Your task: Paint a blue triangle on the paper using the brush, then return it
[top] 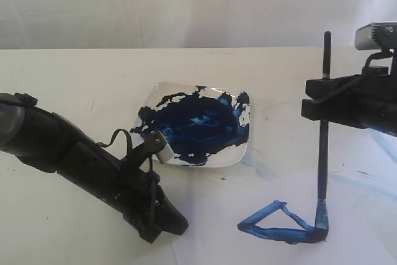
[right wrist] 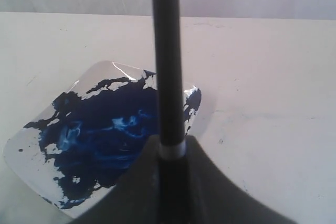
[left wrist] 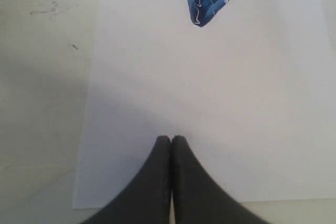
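Exterior view. On the right, right gripper [top: 324,97] clamped on the handle of the brush [top: 322,153] — held upright, bristle end down on the right corner of the blue triangle [top: 282,224]. Triangle outline thick and glossy, lying on the paper [top: 217,246] at the front right of the table [top: 74,72]. Behind it, a square plate [top: 151,98] covered by a ragged dark-blue paint blotch [top: 198,125]. Pale blue smears [top: 259,169] between plate and triangle. On the left, left gripper [top: 169,228] low near the paper's left edge, well apart from the triangle; jaws not readable from this angle.

Left wrist view. Left gripper [left wrist: 171,140] with fingers pressed together, nothing between them, above the paper [left wrist: 210,103]. One corner of the blue triangle [left wrist: 206,1] ahead of the fingertips, well apart from them. Bare table [left wrist: 42,77] beside the sheet.

Right wrist view. Right gripper [right wrist: 171,150] closed around the brush [right wrist: 167,51] — black handle rising straight out of the fingers, a pale band at the grip. Beyond, the plate [right wrist: 23,153] and its paint blotch [right wrist: 105,135] on the table [right wrist: 262,77].
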Available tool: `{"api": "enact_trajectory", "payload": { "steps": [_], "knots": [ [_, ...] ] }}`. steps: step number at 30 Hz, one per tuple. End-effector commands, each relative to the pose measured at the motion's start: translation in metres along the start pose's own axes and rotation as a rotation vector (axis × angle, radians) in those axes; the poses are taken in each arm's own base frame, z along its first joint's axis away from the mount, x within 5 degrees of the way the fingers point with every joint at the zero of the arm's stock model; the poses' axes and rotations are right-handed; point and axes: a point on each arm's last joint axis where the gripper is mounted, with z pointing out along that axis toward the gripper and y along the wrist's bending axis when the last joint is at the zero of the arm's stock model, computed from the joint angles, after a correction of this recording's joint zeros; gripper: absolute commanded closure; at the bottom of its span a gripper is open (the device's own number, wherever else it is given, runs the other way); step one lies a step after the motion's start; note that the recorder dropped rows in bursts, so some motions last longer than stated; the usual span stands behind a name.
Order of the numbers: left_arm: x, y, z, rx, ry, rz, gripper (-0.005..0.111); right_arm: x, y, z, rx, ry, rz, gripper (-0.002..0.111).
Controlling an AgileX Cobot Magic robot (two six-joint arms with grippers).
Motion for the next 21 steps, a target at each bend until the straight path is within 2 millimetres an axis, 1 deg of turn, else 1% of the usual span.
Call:
{"api": "enact_trajectory", "payload": {
  "steps": [1, 6, 8, 11, 15, 19, 21],
  "knots": [
    [0.000, -0.003, 0.001, 0.021, 0.003, 0.002, 0.107, -0.006, 0.001, -0.005, 0.010, -0.023, -0.025, 0.108],
    [0.000, -0.003, 0.001, 0.021, 0.003, 0.002, 0.107, -0.011, 0.003, -0.010, 0.005, -0.054, -0.017, 0.108],
    [0.000, -0.003, 0.001, 0.021, 0.003, 0.002, 0.107, -0.016, 0.006, -0.014, -0.013, -0.092, -0.004, 0.108],
    [0.000, -0.003, 0.001, 0.021, 0.003, 0.002, 0.107, -0.027, 0.012, -0.026, -0.040, -0.177, 0.011, 0.108],
    [0.000, -0.003, 0.001, 0.021, 0.003, 0.002, 0.107, -0.036, 0.017, -0.040, -0.040, -0.236, -0.011, 0.108],
    [-0.001, -0.004, 0.000, 0.020, 0.001, 0.008, 0.107, -0.040, 0.019, -0.049, -0.034, -0.265, -0.001, 0.108],
    [-0.006, -0.007, -0.004, 0.022, -0.009, 0.031, 0.107, -0.040, 0.018, -0.051, -0.018, -0.263, -0.002, 0.108]
  ]
}}
